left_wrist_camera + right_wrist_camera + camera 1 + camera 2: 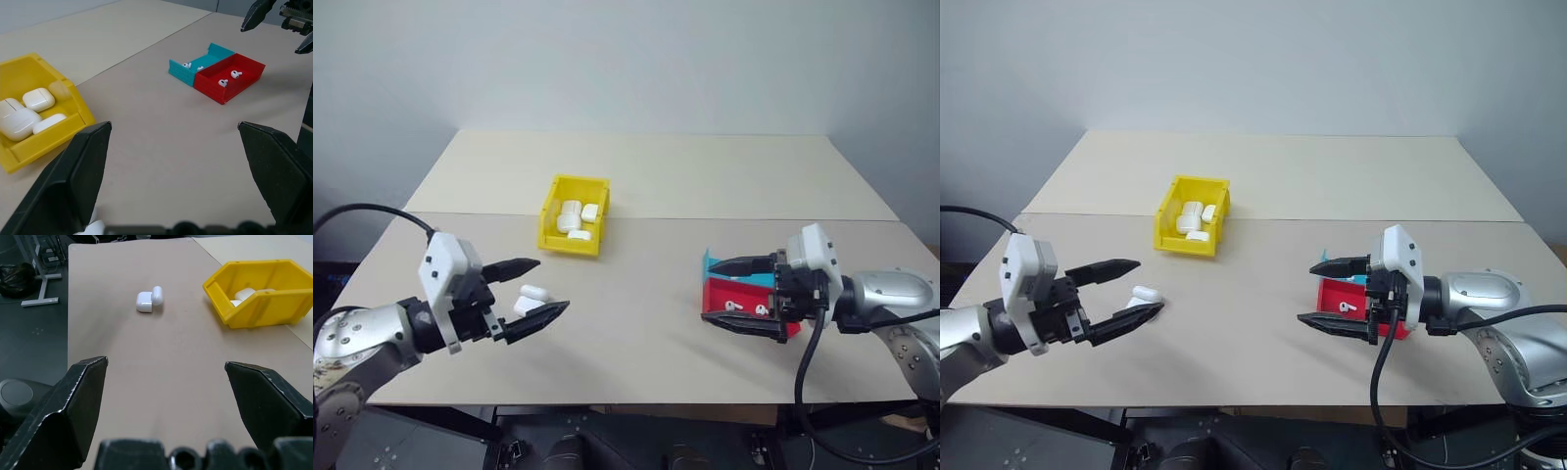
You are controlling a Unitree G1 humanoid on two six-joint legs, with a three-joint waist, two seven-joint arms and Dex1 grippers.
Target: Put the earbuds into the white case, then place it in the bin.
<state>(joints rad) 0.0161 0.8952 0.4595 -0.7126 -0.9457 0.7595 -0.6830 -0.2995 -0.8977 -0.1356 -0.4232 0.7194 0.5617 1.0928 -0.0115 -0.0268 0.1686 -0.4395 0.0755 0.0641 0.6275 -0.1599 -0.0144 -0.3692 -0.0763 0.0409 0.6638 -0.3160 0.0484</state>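
Beige table [646, 323]: both grippers, left gripper [533, 291] and right gripper [732, 294], hover wide and empty, open white case [148, 300] awaiting earbuds [228, 79].

A: How much of the teal tray [741, 273] behind the red tray [1363, 303] can you make out from the head?

B: Little. The right claw [736, 294] stands in front of both trays, so only a strip of teal and part of the red floor show. The earbuds [228, 79] in the red tray are white specks there; their stems can be made out.

A: And the white case [530, 299]?

B: Between the left claw's [530, 289] fingers as seen from the head, its lower edge is covered by the lower finger. In the left wrist view, it's cut off by the picture's edge.

A: The cases in the bin [274, 308]?

B: In the right wrist view, its front wall hides most of them.
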